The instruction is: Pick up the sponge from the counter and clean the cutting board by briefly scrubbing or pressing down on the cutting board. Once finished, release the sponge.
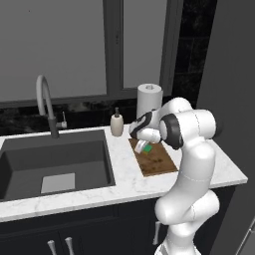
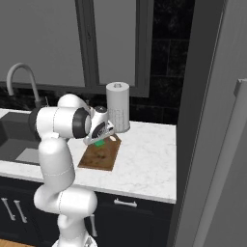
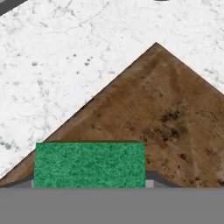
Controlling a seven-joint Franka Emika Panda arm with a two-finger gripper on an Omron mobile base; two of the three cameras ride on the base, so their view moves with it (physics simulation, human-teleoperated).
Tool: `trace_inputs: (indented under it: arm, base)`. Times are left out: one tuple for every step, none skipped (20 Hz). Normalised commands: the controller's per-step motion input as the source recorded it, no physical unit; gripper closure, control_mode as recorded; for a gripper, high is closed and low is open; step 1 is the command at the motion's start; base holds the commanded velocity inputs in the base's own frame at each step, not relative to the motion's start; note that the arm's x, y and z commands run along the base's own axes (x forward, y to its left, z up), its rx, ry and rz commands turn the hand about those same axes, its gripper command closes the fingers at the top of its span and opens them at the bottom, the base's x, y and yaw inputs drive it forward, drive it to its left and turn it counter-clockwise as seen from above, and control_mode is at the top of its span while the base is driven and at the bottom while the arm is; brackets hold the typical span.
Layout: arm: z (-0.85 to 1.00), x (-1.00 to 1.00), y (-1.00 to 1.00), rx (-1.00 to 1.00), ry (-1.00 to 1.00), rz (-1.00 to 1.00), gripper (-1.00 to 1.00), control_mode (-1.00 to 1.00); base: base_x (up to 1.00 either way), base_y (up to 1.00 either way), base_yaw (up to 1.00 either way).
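Holding the sponge (image 3: pixel 89 164) clamped in my tool (image 1: pixel 145 146), I have it low over the far end of the cutting board (image 1: pixel 158 162) on the counter (image 1: pixel 214 167), so I judge the scrubbing step is in hand. Next I need to keep hold of the sponge and wipe it across the wood. The tool's tips are in view, but I cannot tell whether the sponge touches the board.
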Motion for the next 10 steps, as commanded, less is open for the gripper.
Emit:
trace_inputs:
  arm:
    - [-0.23,0.0,0.0,0.0,-0.04,0.0,1.0,-1.0]
    - [-0.21,-0.08,0.0,0.0,-0.04,0.0,1.0,-1.0]
    - [-0.23,-0.14,-0.01,0.0,-0.03,0.0,1.0,-1.0]
    - [-0.23,-0.19,-0.02,0.0,-0.04,0.0,1.0,-1.0]
    - [-0.2,-0.24,-0.04,0.0,-0.04,0.0,1.0,-1.0]
    - [-0.15,-0.31,-0.08,0.0,-0.03,0.0,1.0,-1.0]
    - [-0.11,-0.35,-0.11,0.0,-0.02,0.0,1.0,-1.0]
    - [-0.07,-0.41,-0.15,0.0,0.0,0.0,1.0,-1.0]
    - [-0.05,-0.44,-0.16,0.0,0.0,0.0,1.0,-1.0]
    - [-0.04,-0.46,-0.19,0.0,0.0,0.0,1.0,-1.0]
  base:
    - [0.0,0.0,0.0]
    - [0.0,0.0,0.0]
    - [0.0,0.0,0.0]
    - [0.0,0.0,0.0]
    - [0.0,0.0,0.0]
    - [0.0,0.0,0.0]
    - [0.0,0.0,0.0]
    - [0.0,0.0,0.0]
    - [0.0,0.0,0.0]
    - [0.0,0.0,0.0]
